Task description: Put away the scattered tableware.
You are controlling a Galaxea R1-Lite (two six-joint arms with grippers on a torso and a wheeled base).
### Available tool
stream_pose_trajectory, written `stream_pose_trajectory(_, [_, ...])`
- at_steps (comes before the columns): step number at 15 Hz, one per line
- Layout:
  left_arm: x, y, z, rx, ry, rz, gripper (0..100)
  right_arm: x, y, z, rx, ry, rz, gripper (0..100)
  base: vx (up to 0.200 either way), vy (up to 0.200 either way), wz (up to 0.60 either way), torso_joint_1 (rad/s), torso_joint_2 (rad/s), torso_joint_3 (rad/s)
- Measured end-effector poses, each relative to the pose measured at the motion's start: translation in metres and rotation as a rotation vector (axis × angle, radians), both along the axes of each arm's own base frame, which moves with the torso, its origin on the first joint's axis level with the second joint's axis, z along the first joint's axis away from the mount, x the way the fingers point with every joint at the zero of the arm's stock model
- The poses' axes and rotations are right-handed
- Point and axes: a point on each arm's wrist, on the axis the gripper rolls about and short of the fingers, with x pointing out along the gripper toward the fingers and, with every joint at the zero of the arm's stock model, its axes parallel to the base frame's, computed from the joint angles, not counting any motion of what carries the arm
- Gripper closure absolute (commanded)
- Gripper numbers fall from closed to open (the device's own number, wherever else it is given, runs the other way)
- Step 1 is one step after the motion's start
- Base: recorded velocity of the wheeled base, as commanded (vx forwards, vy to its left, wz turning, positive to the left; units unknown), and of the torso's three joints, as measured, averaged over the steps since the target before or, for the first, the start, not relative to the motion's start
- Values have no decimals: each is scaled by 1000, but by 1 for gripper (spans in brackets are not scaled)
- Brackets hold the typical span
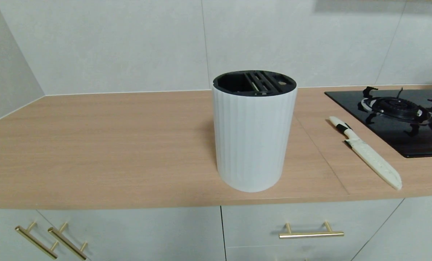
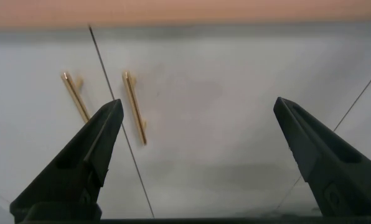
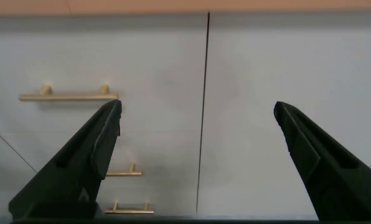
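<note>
The knife [image 1: 364,152], white with a black band on its handle, lies flat on the wooden countertop [image 1: 110,145], well to the right of the holder [image 1: 254,137] and apart from it. Its long axis runs on a slant: the handle end points back toward the tiled wall, a little toward the holder, and the blade tip points toward the counter's front edge, away from the holder.

The holder is a white ribbed cylinder that stands upright near the middle of the counter. Its black top insert [image 1: 255,82] has several narrow slots and a wider opening. Beyond the knife, farther right of the holder, is a black glass hob [image 1: 393,134] with a burner [image 1: 397,107]; the knife lies just beside the hob's near edge without touching it. No object lies on the bare wood between knife and holder.

Both arms are low, below the level of the holder's base, facing the pale cabinet fronts under the counter. The left gripper [image 2: 197,102] has its two dark fingers spread wide and grips nothing; two gold bar handles [image 2: 134,106] show on the doors ahead of it. The right gripper [image 3: 196,104] is likewise spread wide and empty, with a gold drawer handle [image 3: 67,96] and a door seam before it.
</note>
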Motion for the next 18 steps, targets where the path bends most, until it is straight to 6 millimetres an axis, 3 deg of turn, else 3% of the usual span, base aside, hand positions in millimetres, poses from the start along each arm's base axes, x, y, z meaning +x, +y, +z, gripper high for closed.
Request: stream_pose_trajectory(18, [0, 0, 0, 0, 0, 0, 0, 0, 0, 0, 1, -1, 0, 0, 0, 0, 0, 244, -536, -292])
